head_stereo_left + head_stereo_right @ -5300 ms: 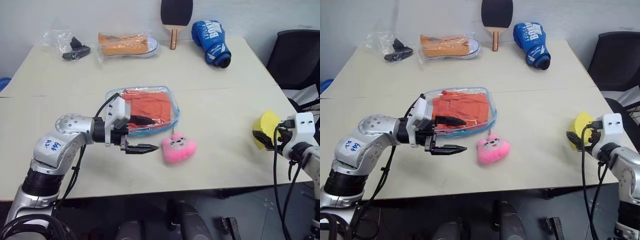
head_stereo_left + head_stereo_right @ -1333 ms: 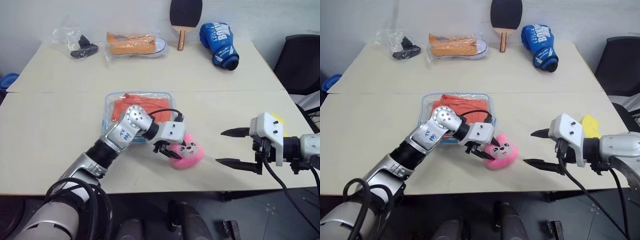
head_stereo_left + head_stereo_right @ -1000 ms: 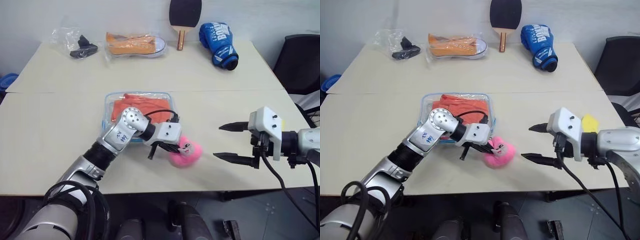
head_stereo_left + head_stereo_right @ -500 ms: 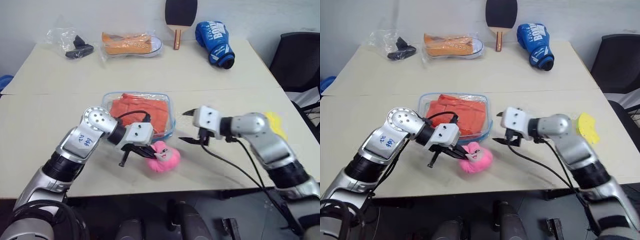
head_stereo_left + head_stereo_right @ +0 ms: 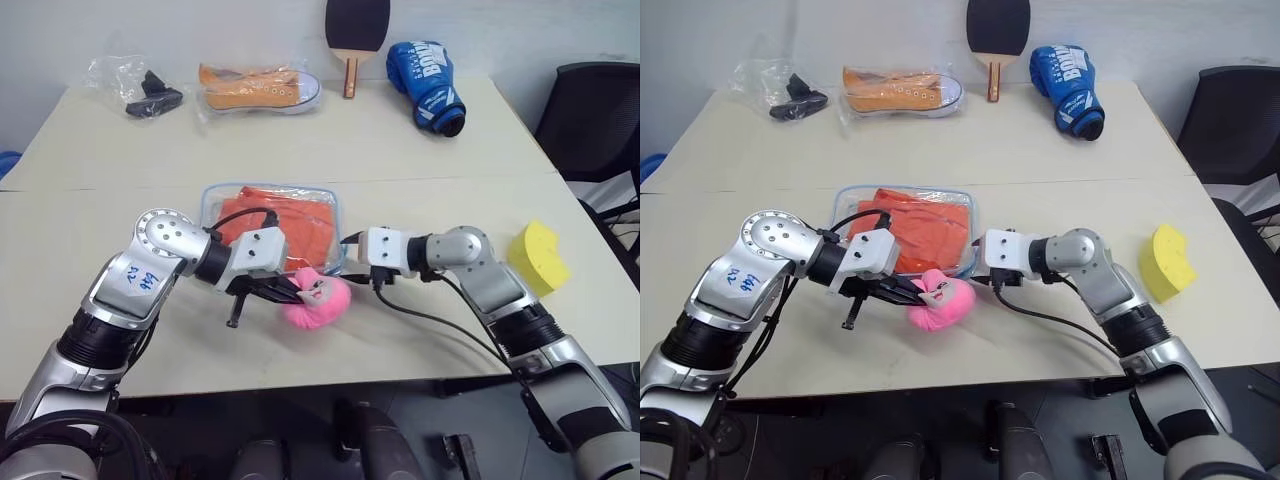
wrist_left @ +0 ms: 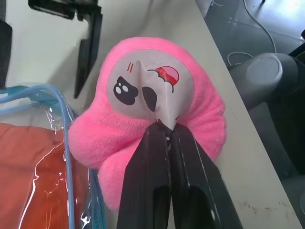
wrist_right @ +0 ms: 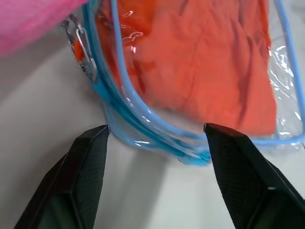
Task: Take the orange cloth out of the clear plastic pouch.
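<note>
The pouch (image 5: pixel 272 226) lies flat near the middle of the table (image 5: pixel 420 150), with the cloth (image 5: pixel 280 222) still sealed inside it, filling most of the clear body. A pink plush charm (image 5: pixel 318 298) hangs off the pouch's near corner, apparently joined to the zipper pull by a small metal ring (image 7: pixel 82 44).

The left gripper (image 6: pixel 167 138) is pinched tight on the plush's face, its two black fingers pressed together on a fold of fabric. Holding the charm seems the point: it gives a handle on the zipper end, so a tug on the plush can draw the slider or at least keep that corner taut.

The right gripper (image 7: pixel 155 143) sits at the pouch's right-hand near corner, jaws standing fairly wide and straddling the blue trim (image 7: pixel 143 125) without touching it. It looks set to close on the rim and anchor the pouch while the other arm pulls. Whether the zipper has opened at all is hard to judge, since the trim is wrinkled and glossy there.

Further back, well apart from the work, are a wrapped sneaker (image 5: pixel 258 86), a paddle (image 5: pixel 350 30), a blue boxing glove (image 5: pixel 428 82) and a crinkled bag (image 5: pixel 135 88); a yellow sponge (image 5: pixel 538 256) rests off to the right.
</note>
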